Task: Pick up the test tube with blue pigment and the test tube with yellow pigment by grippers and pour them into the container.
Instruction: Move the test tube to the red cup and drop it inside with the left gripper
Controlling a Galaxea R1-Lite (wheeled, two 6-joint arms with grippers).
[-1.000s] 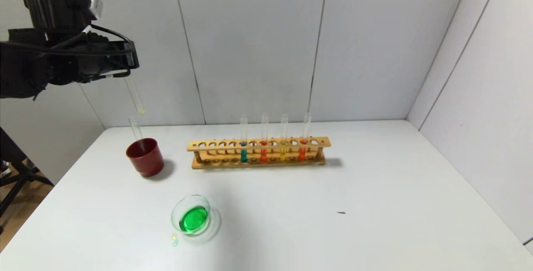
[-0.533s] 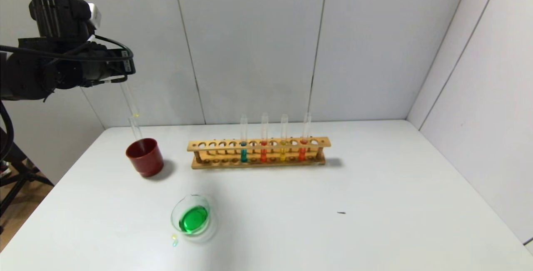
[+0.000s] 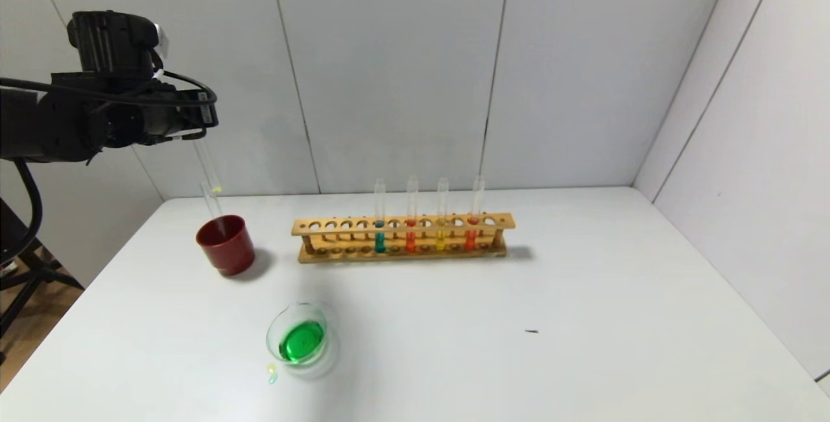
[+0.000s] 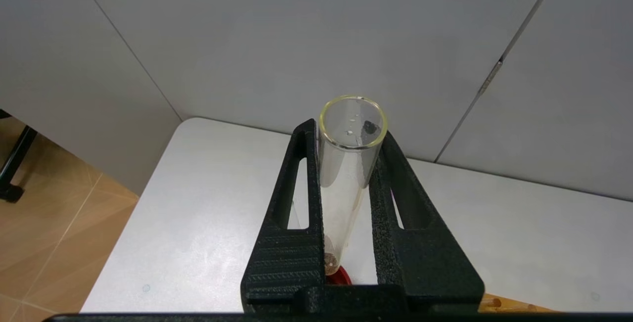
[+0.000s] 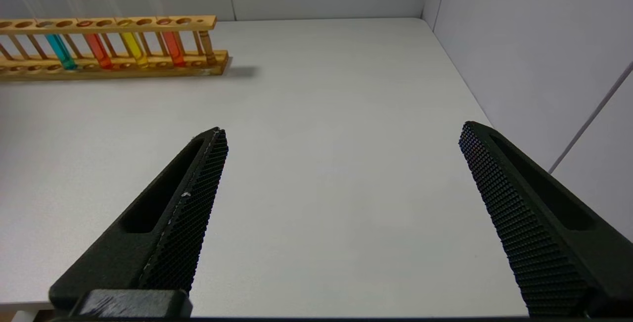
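Already emptied, the test tube with yellow pigment hangs nearly upright from the left gripper, which is clamped on its upper end; only a yellow trace sits at the bottom tip. In the wrist view the tube is pinched between both fingers, mouth up, no liquid visible inside. Compared with a second ago, you have shifted the arm lower and slightly right, so the tube tip is now just above the red cup, where another empty tube already leans. I read that as the discard step: pouring looks done, since the container holds green liquid, well apart from the cup, with small drops spilled beside it. A bright blue tube shows in the rack; the leaning one is clear. The rack keeps four tubes. Your right gripper is idle, fingers spread wide, holding nothing, over bare table. Next, lower straight into the cup before releasing.
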